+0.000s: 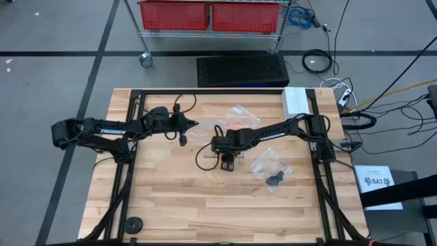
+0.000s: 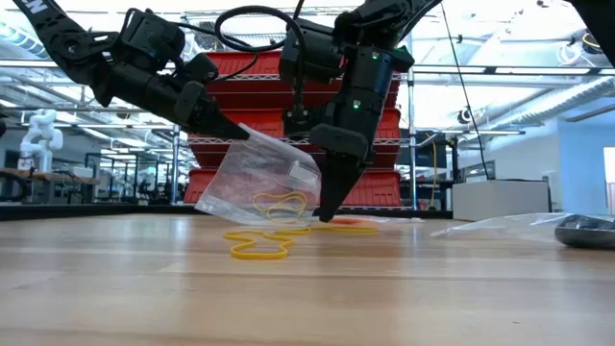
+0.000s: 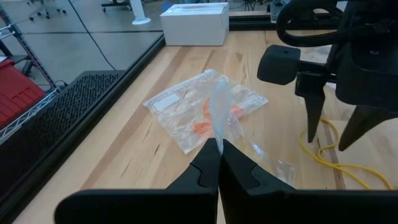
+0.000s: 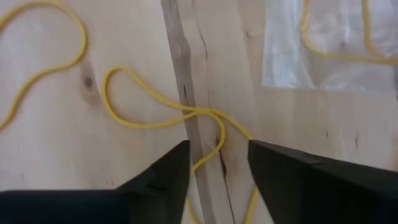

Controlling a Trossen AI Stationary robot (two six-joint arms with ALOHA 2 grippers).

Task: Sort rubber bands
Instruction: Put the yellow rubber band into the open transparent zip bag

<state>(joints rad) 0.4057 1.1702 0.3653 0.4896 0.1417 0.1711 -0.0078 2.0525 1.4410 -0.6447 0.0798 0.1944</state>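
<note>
Bags number three on the bench (image 1: 171, 205). Yellow rubber band (image 4: 155, 115) lies beneath the right gripper (image 4: 217, 165) — jaws spread astride it. Left gripper (image 3: 219, 163) — jaws pinching one clear bag (image 2: 255, 173).

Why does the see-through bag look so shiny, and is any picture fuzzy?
Low view: bright ceiling lights behind shine through the clear bag, and the near table looks soft. Left wrist view: the bag strip in the left claw glints white. Right wrist view: the right claw is fuzzy up close, while the yellow band is sharp.
</note>
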